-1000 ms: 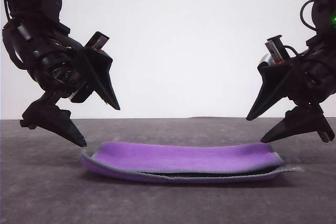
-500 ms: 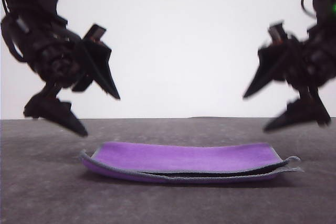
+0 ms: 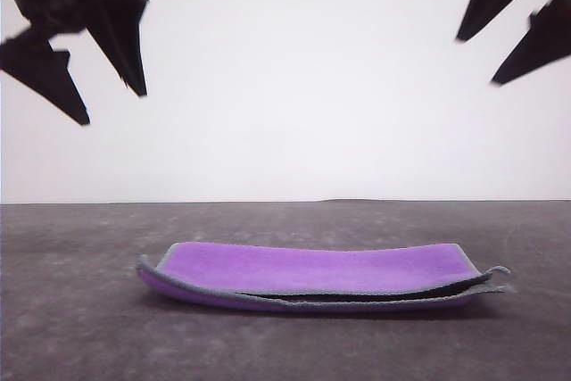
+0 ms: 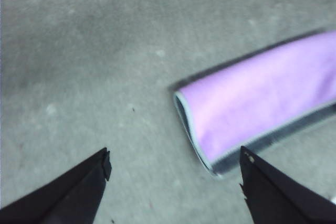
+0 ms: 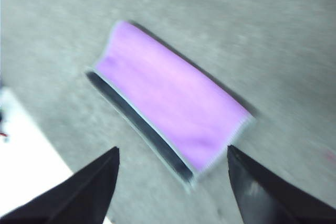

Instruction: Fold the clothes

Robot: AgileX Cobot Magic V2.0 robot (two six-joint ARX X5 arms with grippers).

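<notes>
Both my grippers, left (image 3: 85, 86) and right (image 3: 500, 42), spread empty, high above cloth (image 3: 312, 272), its long axis left-right.

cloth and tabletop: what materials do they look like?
Cloth: soft, matte fleece or microfibre by the look, purple face out, dark grey inner face, light grey stitched edging; it sags and curls at its ends. Table: dark grey, matte, mottled surface, maybe a rubbery mat or laminate; cannot tell which.

I see the cloth (image 3: 317, 276) lying folded in half on the table; purple face up; dark grey inside; light grey edging.
</notes>
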